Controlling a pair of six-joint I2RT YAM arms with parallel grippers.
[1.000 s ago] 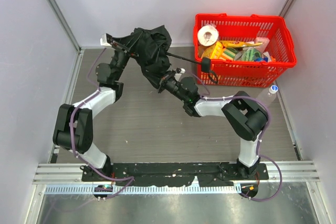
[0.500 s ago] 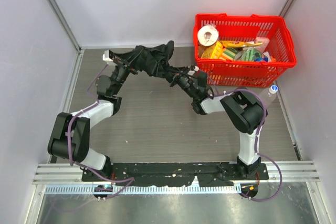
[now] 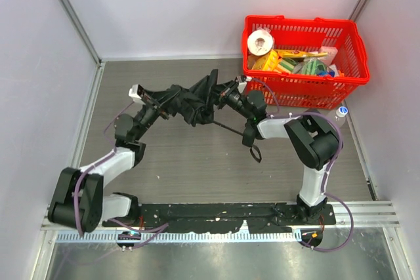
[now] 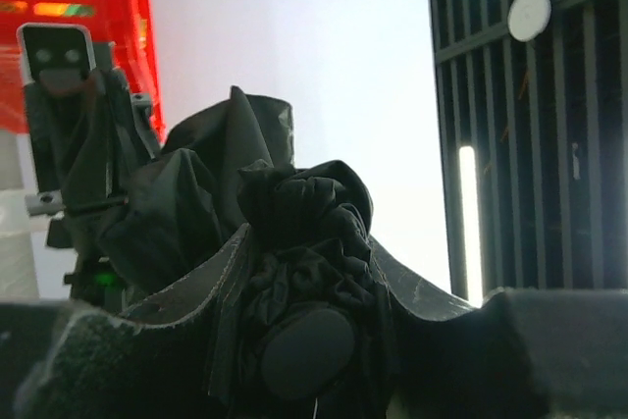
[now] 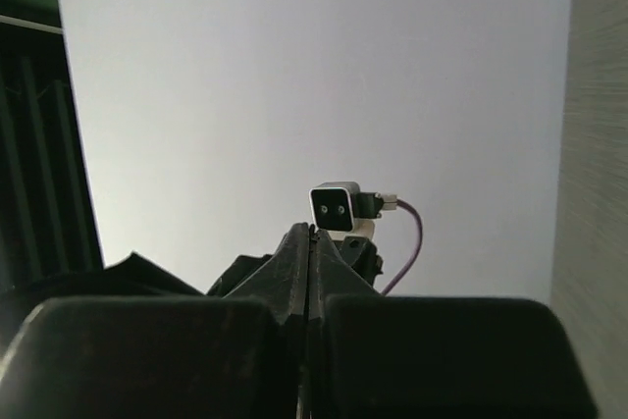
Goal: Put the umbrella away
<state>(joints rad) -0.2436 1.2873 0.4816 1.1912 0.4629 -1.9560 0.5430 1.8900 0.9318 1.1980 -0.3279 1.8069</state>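
Note:
The black umbrella [image 3: 197, 100] hangs as a crumpled bundle between my two grippers above the table, left of the basket. Its thin metal shaft [image 3: 228, 126] slants to the near right and ends in the small black handle [image 3: 248, 138] with the wrist loop [image 3: 254, 155]. My left gripper [image 3: 172, 98] is shut on the fabric. In the left wrist view, bunched fabric [image 4: 294, 213] and a rounded black cap [image 4: 306, 348] sit between its fingers [image 4: 211, 282]. My right gripper [image 3: 220, 93] is at the bundle's right end. In its own view its gripper [image 5: 310, 235] is pressed shut on a thin fold.
A red basket [image 3: 302, 82] with a paper roll and packaged goods stands at the back right, next to my right gripper. A clear plastic bottle [image 3: 336, 117] stands beside the basket near the right wall. White walls close the back and sides.
My left gripper has come away from the back wall toward the table's middle with the umbrella. The shaft and handle swung from pointing at the basket to slanting toward the near side.

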